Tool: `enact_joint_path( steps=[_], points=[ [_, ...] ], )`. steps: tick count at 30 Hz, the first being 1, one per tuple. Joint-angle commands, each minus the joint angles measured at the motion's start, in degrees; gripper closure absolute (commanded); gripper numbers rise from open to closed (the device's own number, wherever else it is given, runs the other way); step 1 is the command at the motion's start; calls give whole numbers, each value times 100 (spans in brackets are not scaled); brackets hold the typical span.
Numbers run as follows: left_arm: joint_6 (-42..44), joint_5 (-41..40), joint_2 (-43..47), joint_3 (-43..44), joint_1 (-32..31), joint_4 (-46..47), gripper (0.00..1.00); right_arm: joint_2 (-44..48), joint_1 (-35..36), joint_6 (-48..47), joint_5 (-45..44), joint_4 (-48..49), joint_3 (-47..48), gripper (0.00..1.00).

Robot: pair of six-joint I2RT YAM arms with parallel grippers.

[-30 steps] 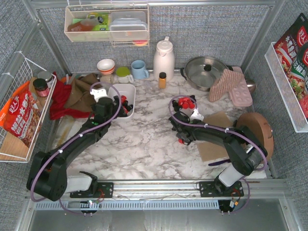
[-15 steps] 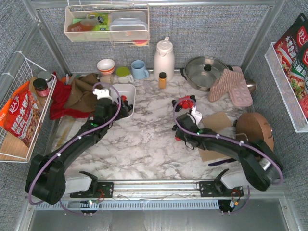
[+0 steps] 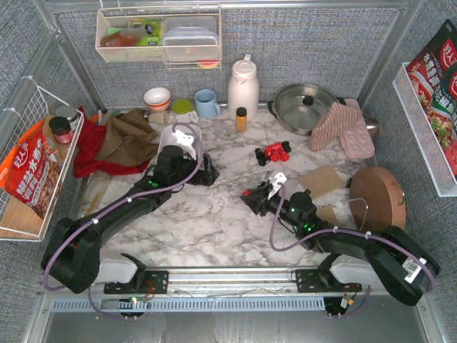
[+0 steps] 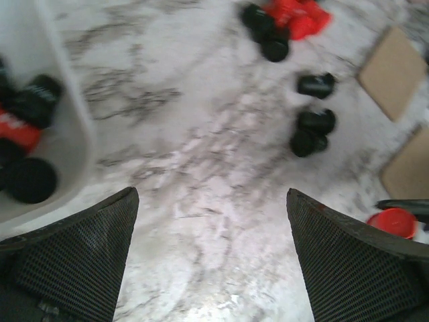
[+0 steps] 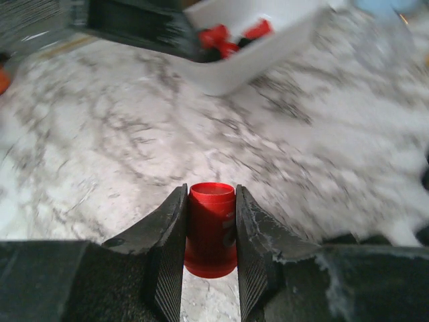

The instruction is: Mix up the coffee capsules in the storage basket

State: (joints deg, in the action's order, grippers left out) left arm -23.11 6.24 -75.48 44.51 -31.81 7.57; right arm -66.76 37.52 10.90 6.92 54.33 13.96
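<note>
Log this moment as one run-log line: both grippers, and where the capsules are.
left gripper: open, empty, beside storage basket | right gripper: shut on red capsule | loose capsules: red and black cluster, outside basket

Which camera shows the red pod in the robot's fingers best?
The right wrist view: the red pod sits big in the middle, pinched by the right gripper. The top view shows it only as a tiny red speck. The left wrist view catches what is probably its round end at the right edge.
</note>
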Motion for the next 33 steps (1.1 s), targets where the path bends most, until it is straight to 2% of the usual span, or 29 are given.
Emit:
enact_joint_path(
  steps=[1, 4, 7, 11, 15, 23, 33],
  points=[
    [337, 890, -96, 217, -340, -67, 1, -260, 263, -1668, 1535, 1528, -86, 94],
    [380, 1302, -22, 104, -453, 48, 4, -260, 562, -2951, 1939, 1536, -244, 95],
    [335, 1852, 146, -101, -481, 269, 11, -49, 842, -3780, 1953, 1096, -310, 98],
    [294, 2509, 389, -355, -550, 448, 16, 286, 1003, -4320, 1778, 340, -207, 98],
    [283, 2968, 428, -415, -682, 373, 20, 286, 1075, -4512, 1401, 211, -194, 99],
    [213, 2886, 306, -566, -904, 678, 22, 146, 1126, -4665, 367, 121, -153, 100],
    [-20, 2147, -248, -399, -1447, 1406, 32, 274, 1144, -4684, 560, 114, -195, 100]
  ],
)
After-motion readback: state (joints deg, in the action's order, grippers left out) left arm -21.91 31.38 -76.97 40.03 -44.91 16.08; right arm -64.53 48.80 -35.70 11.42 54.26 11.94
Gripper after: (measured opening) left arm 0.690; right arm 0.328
